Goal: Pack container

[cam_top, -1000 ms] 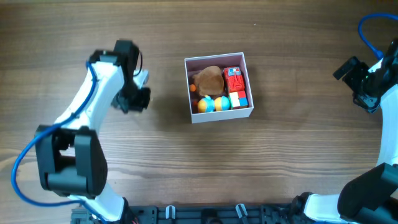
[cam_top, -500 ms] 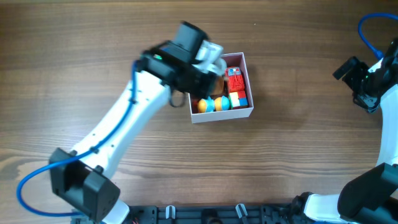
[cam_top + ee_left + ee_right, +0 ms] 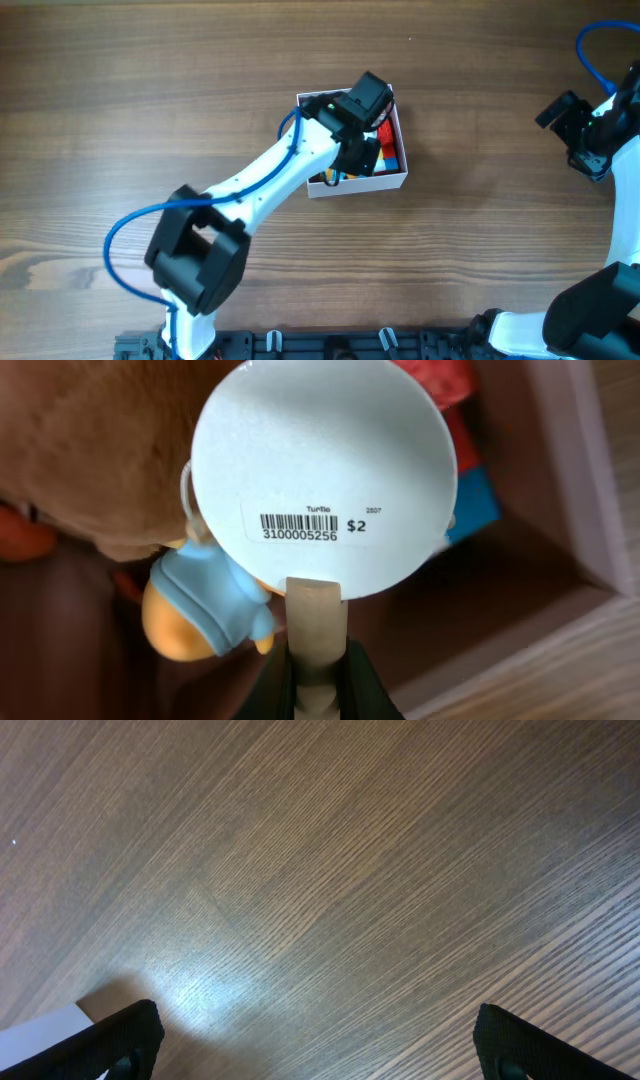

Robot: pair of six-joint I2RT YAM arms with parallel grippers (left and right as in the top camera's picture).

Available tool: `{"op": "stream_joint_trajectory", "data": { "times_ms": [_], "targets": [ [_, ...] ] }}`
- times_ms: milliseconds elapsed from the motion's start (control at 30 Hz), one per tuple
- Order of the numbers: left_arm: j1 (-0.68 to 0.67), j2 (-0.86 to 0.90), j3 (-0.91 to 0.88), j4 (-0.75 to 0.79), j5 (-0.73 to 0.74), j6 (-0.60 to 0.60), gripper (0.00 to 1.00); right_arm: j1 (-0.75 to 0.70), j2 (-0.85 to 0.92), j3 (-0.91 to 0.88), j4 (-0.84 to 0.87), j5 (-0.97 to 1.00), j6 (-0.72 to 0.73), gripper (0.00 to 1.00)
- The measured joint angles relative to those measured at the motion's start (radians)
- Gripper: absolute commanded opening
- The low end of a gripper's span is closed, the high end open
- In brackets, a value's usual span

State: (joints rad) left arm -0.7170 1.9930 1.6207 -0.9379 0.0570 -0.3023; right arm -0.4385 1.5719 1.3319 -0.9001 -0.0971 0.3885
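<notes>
Left tool [image 3: 317,660] over container [image 3: 375,183], clenched on round drum toy's handle, wall close; my right tool [image 3: 315,1040] spread wide above wood surface [image 3: 350,870].

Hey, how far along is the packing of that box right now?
Nearly done. The container already holds a brown plush and red toys. The left fingers grip a round drum toy by its handle, above an orange-blue toy already in the box. Left: release it and withdraw.
</notes>
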Motion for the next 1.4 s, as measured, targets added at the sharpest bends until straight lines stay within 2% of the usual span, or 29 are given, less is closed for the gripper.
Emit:
{"op": "stream_joint_trajectory", "data": {
  "times_ms": [100,167,200,233,300,333,367,600,767,967,1100,1200,1400],
  "targets": [
    [0.000,0.027,0.000,0.000,-0.008,-0.005,0.07,0.000,0.000,0.000,0.000,0.000,0.000,1.00],
    [0.000,0.041,0.000,-0.002,-0.008,-0.011,0.16,0.000,0.000,0.000,0.000,0.000,0.000,1.00],
    [0.000,0.046,0.000,-0.005,-0.008,-0.019,0.29,0.000,0.000,0.000,0.000,0.000,0.000,1.00],
    [0.000,0.048,0.000,-0.006,-0.008,-0.019,0.34,0.000,0.000,0.000,0.000,0.000,0.000,1.00],
    [0.000,0.049,0.000,-0.009,-0.008,-0.028,0.60,0.000,0.000,0.000,0.000,0.000,0.000,1.00],
    [0.000,0.049,0.000,-0.011,-0.009,-0.026,0.84,0.000,0.000,0.000,0.000,0.000,0.000,1.00],
    [0.000,0.049,0.000,-0.014,-0.012,-0.031,1.00,0.000,0.000,0.000,0.000,0.000,0.000,1.00],
    [0.008,-0.016,0.068,-0.101,-0.033,-0.032,1.00,0.000,0.000,0.000,0.003,0.000,0.000,1.00],
    [0.007,-0.213,0.156,-0.144,-0.111,-0.032,1.00,0.000,0.000,0.000,0.003,0.000,0.000,1.00],
    [0.030,-0.532,0.185,-0.229,-0.314,-0.032,1.00,0.000,0.000,0.000,0.004,0.000,0.000,1.00],
    [0.132,-0.703,0.186,-0.283,-0.420,-0.058,1.00,0.000,0.000,0.000,0.004,0.000,0.000,1.00],
    [0.266,-0.816,0.186,-0.299,-0.465,-0.089,1.00,0.000,0.000,0.000,0.004,0.000,0.000,1.00],
    [0.467,-0.908,0.192,-0.364,-0.496,-0.105,1.00,0.000,0.000,0.000,0.003,0.000,0.000,1.00]
  ]
}}
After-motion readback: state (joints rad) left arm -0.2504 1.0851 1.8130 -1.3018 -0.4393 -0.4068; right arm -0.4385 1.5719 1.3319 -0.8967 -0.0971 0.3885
